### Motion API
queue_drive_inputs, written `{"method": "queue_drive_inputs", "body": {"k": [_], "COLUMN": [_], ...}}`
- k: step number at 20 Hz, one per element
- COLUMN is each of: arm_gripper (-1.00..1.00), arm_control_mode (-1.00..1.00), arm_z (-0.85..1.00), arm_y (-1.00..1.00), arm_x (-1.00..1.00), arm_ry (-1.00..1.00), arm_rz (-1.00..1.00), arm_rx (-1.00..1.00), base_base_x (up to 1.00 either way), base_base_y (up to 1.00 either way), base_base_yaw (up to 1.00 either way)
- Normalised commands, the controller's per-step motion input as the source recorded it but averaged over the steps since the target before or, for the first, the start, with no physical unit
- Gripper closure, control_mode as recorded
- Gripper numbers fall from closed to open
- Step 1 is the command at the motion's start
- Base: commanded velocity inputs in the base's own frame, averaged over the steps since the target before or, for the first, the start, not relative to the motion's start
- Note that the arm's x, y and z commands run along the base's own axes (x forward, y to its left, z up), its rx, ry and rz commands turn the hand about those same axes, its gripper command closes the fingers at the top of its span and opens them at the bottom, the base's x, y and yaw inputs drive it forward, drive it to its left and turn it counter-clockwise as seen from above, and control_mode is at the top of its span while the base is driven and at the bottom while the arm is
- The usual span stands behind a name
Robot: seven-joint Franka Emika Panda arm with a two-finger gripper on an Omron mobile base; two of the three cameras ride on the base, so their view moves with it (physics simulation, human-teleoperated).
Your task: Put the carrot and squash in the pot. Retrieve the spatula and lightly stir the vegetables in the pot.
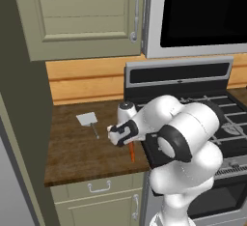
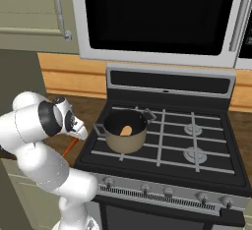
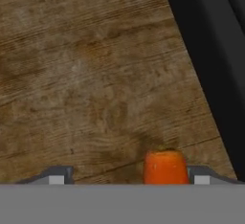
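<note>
The thin orange carrot point(image 1: 132, 153) lies on the wooden counter close to the stove's left edge, and my gripper point(image 1: 124, 142) hangs low over it. In the hand view the carrot's blunt end point(image 3: 165, 166) stands between the fingertips, close against the right one, with a wide gap to the left one. The gripper point(image 3: 129, 176) is open. Inside the tan pot point(image 2: 125, 144) on the front left burner rests the stubby squash point(image 2: 126, 130). The spatula point(image 1: 88, 119) lies flat on the counter to the left of my hand.
The black stove point(image 1: 226, 123) borders the counter point(image 1: 72, 152) on the right, its raised edge a dark band in the hand view. A microwave and wall cabinets hang above. The counter's front edge runs just below the carrot.
</note>
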Motion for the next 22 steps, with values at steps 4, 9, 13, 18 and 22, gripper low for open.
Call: {"method": "queue_drive_inputs", "body": {"k": [4, 9, 13, 18, 22], "arm_gripper": [1.00, 1.00, 1.00, 1.00, 1.00], "arm_control_mode": [-1.00, -1.00, -1.00, -1.00, -1.00], "arm_z": [-0.48, -0.31, 0.01, 0.83, 1.00], "arm_y": [0.01, 0.00, -0.06, -0.39, -0.55], "arm_x": [0.00, -0.05, -0.59, -1.00, -1.00], "arm_ry": [0.03, 0.01, -0.07, -0.31, -0.36], "arm_rz": [-0.07, -0.05, -0.01, 0.00, -0.01], "arm_rx": [0.00, 0.00, 0.00, 0.00, 0.01], "base_base_x": [0.00, 0.00, 0.00, 0.00, 0.00], "base_base_y": [0.00, 0.00, 0.00, 0.00, 0.00], "base_base_yaw": [0.00, 0.00, 0.00, 0.00, 0.00]}}
